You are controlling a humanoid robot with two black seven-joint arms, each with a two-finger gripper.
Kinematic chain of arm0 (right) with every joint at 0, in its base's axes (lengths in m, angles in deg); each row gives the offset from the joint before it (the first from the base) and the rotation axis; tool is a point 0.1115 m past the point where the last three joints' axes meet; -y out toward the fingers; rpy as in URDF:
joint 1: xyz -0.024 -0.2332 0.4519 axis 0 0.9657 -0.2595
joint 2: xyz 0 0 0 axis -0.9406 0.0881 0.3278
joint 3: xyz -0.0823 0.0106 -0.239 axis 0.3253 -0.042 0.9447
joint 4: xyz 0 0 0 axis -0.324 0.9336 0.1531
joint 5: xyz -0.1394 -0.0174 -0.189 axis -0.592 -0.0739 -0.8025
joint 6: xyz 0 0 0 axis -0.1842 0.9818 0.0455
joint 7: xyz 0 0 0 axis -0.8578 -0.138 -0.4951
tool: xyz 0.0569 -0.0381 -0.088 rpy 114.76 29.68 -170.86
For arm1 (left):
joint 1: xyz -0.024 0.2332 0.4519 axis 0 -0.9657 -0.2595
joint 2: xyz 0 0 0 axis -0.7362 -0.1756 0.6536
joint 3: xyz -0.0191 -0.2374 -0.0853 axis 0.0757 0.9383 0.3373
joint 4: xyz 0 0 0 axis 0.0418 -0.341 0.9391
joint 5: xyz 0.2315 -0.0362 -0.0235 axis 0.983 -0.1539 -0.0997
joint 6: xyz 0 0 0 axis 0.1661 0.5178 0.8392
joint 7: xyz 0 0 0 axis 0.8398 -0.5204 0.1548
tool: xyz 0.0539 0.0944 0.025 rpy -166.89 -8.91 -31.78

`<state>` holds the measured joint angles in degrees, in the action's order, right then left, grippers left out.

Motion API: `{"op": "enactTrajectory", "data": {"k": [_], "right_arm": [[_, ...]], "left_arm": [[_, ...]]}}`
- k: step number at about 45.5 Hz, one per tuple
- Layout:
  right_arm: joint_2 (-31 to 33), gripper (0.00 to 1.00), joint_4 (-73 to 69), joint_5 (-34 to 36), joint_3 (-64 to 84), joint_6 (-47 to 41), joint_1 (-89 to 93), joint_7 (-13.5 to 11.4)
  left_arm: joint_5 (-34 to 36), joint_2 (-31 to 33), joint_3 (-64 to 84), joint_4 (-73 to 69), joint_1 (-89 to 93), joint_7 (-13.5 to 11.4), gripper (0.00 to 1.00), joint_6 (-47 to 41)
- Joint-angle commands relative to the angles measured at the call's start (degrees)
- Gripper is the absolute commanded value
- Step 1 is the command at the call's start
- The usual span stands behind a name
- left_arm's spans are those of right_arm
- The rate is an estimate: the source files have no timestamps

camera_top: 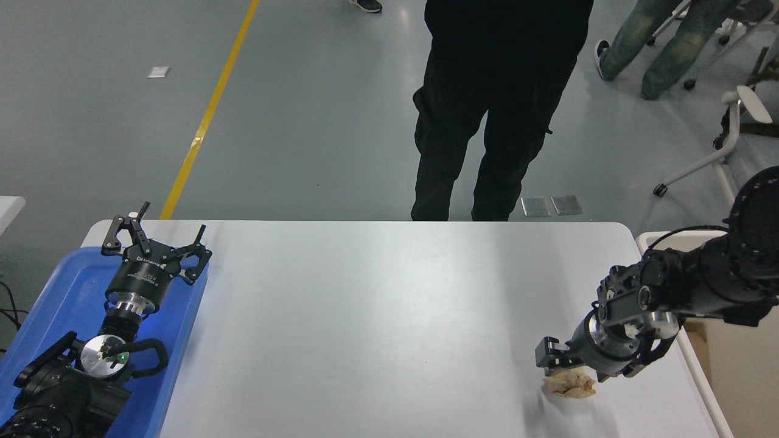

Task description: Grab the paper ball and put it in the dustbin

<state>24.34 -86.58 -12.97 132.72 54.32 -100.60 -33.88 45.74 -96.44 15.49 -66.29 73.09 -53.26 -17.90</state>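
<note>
The paper ball (570,385), a small tan crumpled wad, lies on the white table (377,316) near its front right corner. My right gripper (578,368) is down right over the ball, open, with one finger at the ball's left and the other at its right; the gripper's body hides the ball's upper part. The dustbin (745,377), cream-white with a thick rim, stands just beyond the table's right edge, partly hidden behind my right arm. My left gripper (156,236) rests open over the blue tray at the lower left.
A shallow blue tray (58,298) lies on the table's left end under my left arm. A person in black trousers (487,134) stands at the far edge, near the middle. Another person's legs and a chair base (706,161) are at the top right.
</note>
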Motion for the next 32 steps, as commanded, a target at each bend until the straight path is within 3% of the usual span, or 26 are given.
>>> {"op": "enactTrajectory", "data": {"k": [1,16,22,27,32], "right_arm": [[-0.44,0.84,3.97,-0.51,-0.53,0.95,4.55,-1.97],[-0.36,0.81,5.20,-0.16,-3.25,4.37,6.04,-1.97],[-0.36,0.59,5.73,0.01,-3.34,4.55,6.48,-1.97],[-0.18,0.23,5.55,0.45,-3.25,4.29,6.75,-1.88],[-0.09,0.01,5.46,0.72,-3.25,4.02,6.84,-1.97]], "left_arm": [[-0.01,0.02,0.00,0.00,0.00,0.04,0.99,0.00],[-0.01,0.02,0.00,0.00,0.00,-0.05,0.99,0.00],[-0.01,0.02,0.00,0.00,0.00,-0.05,0.99,0.00],[0.08,0.02,0.00,0.00,0.00,0.04,0.99,0.00],[-0.01,0.02,0.00,0.00,0.00,-0.05,0.99,0.00]]}}
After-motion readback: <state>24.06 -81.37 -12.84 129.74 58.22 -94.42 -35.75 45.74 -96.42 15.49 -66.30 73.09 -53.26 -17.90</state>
